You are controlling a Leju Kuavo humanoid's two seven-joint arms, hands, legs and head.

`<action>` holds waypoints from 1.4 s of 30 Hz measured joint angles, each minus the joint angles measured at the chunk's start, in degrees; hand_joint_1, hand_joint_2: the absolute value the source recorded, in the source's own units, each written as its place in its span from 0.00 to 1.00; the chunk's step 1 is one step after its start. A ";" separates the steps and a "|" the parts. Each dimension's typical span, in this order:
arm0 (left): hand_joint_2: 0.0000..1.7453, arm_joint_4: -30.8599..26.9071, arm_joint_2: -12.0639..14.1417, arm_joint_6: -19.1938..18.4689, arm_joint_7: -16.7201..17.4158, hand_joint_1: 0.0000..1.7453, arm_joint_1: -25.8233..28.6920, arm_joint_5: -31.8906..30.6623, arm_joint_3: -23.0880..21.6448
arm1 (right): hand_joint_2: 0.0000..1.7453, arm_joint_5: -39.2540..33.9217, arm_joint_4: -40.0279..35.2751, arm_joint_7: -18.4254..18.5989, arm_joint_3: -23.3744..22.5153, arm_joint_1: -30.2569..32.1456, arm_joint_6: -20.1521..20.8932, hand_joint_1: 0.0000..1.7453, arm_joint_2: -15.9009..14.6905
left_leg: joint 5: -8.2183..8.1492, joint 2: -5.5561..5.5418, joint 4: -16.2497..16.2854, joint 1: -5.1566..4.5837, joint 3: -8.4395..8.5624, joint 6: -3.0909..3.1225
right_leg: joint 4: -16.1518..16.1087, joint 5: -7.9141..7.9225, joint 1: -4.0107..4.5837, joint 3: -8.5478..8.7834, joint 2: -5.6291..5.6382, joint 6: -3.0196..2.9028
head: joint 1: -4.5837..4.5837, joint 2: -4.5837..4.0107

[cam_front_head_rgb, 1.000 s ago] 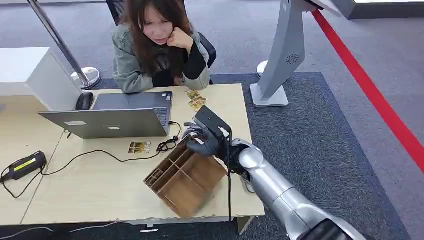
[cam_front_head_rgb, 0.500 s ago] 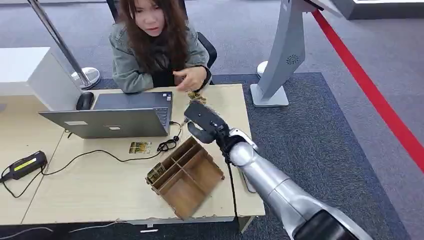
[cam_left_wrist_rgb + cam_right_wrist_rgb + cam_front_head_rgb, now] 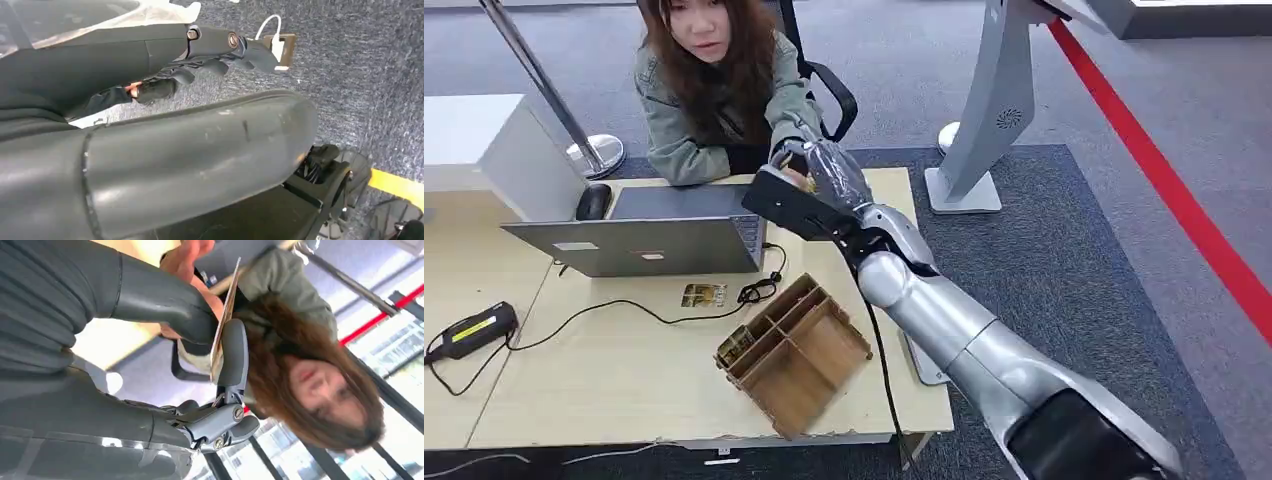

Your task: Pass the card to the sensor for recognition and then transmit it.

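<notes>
over the far edge of the pale wooden surface (image 3: 624, 370), my right hand (image 3: 819, 180) has risen from the brown wooden compartment tray (image 3: 794, 350), where it hung a second ago, and now reaches toward the seated person in the grey-green jacket (image 3: 714, 90). that person, who was leaning chin on hand then, has brought a hand (image 3: 192, 262) up to meet mine. i read this as the handover stage: the thin gold-faced card (image 3: 224, 315) is off the surface and at the person's fingers, so the sensor step looks to be behind us, though i see no sensor i can name.

the right hand pinches the card edge-on between its thick grey thumb and a darker finger (image 3: 232, 352), the remaining fingers curled loosely below. the person's fingers touch or nearly touch the card's far edge; i cannot tell which.

my left hand (image 3: 210, 55) hangs low over grey carpet, fingers nearly straight, holding nothing.
</notes>
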 joint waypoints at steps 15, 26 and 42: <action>0.00 0.00 -0.59 -1.49 0.00 0.00 -1.70 -0.96 -0.02 | 1.00 -2.58 4.18 1.16 -0.79 -4.36 1.01 1.00 4.52 | 0.01 0.03 0.00 0.00 -0.01 0.00 | 0.01 0.00 0.00 0.00 0.03 0.00 | 0.02 0.00; 0.00 -0.02 -1.94 -1.20 0.13 0.00 -4.57 -1.33 -0.02 | 1.00 -9.46 5.73 2.67 0.55 -7.00 0.72 0.00 5.77 | 0.00 0.01 0.02 -0.02 -0.03 0.01 | 0.01 0.01 -0.02 -0.02 0.02 0.02 | 0.04 0.00; 0.00 -0.02 -2.43 1.01 0.15 0.00 -5.05 -0.44 0.26 | 0.00 -38.77 0.82 -18.84 -4.48 -1.56 13.82 0.00 5.42 | 0.04 0.02 0.02 0.00 -0.01 -0.02 | 0.02 0.02 -0.01 -0.01 0.02 0.01 | 0.04 0.00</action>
